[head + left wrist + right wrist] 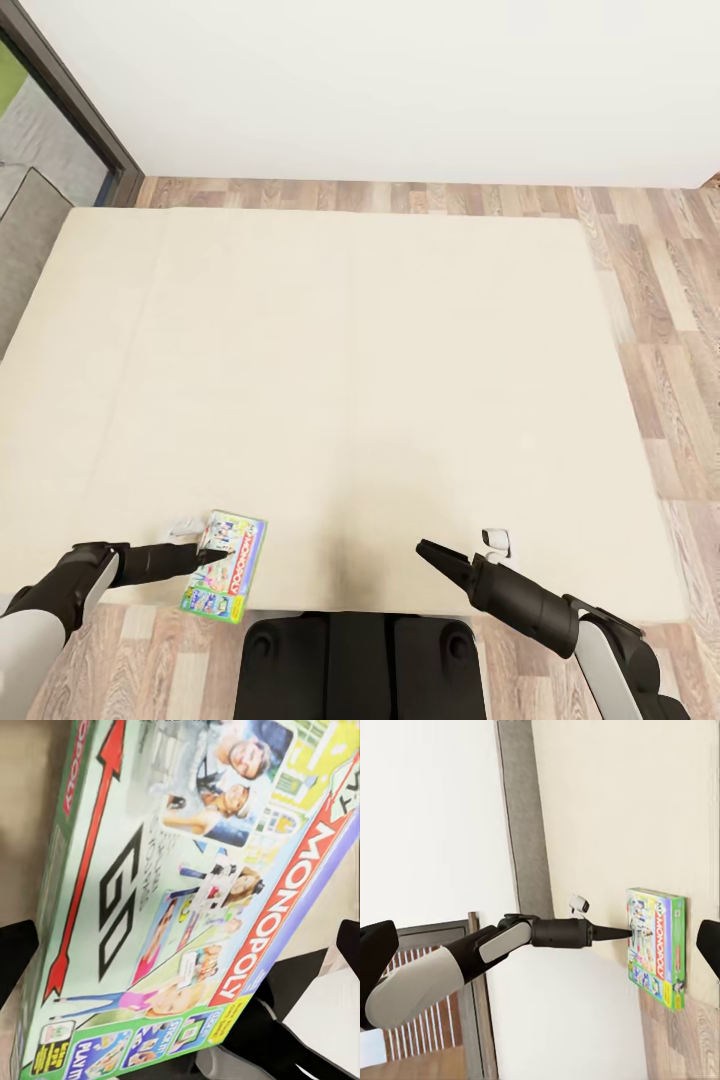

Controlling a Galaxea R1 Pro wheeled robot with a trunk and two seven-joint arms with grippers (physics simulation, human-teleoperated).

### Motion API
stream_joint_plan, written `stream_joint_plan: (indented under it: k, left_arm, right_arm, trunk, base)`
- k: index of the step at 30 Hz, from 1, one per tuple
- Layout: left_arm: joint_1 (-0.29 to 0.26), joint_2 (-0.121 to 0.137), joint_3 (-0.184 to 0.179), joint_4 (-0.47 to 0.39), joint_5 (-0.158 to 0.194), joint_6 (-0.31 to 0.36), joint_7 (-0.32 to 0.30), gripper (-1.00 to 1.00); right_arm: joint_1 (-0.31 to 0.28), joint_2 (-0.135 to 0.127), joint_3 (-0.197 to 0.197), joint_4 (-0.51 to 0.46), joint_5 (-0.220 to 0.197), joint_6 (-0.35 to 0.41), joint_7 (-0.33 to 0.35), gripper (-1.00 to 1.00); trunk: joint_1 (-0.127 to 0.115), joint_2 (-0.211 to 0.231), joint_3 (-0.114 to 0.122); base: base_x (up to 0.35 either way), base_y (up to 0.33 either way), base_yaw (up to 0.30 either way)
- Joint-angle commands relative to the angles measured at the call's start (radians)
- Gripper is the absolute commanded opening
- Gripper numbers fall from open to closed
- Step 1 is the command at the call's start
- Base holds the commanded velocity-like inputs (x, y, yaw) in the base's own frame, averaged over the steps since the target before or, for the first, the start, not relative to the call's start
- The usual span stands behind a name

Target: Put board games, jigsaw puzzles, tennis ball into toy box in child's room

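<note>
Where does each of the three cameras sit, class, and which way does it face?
Head view: on the head, looking down over the bed; both arms show, left claw at the Monopoly box, right claw over the mattress.
Left wrist view: near the left claw, facing the Monopoly box up close; dark fingertips at the picture's edges.
Right wrist view: near the right claw, facing sideways along the bed's edge; the left arm shows, reaching the box.
Shared: all three see the Monopoly box.

One board game, a Monopoly box, lies on one cream bed, at about seven o'clock on the mattress. Two robot arms reach in, each ending in one gripper: left gripper, right gripper.
</note>
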Motion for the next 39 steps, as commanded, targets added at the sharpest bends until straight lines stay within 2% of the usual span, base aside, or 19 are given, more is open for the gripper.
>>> stream_joint_plan:
  k: [1, 26, 33, 39]
  left_arm:
    - [0.0, -0.001, 0.008, -0.001, -0.005, 0.009, -0.006, 1.0]
    - [0.0, 0.0, 0.008, -0.001, -0.002, 0.016, -0.003, 1.0]
    - [-0.006, 0.002, 0.008, -0.001, 0.0, 0.087, 0.002, 1.0]
    - [-0.01, 0.003, 0.009, -0.001, -0.001, 0.113, 0.003, 1.0]
  right_arm:
    - [0.0, 0.0, 0.0, 0.0, -0.003, 0.005, 0.001, 1.0]
    - [0.0, 0.0, 0.0, 0.0, -0.003, 0.005, -0.004, 1.0]
    - [-0.001, 0.0, 0.0, 0.0, -0.003, 0.005, -0.005, 1.0]
    - [-0.001, 0.0, -0.002, 0.0, -0.005, 0.005, -0.006, 1.0]
  trunk:
    - [0.001, -0.001, -0.001]
    - [0.001, -0.001, -0.001]
    - [0.001, -0.001, -0.001]
    - [0.001, -0.001, -0.001]
  base:
    - [0.0, -0.166, 0.0]
    - [0.0, -0.01, 0.0]
    - [0.0, 0.0, 0.0]
    - [0.0, 0.0, 0.0]
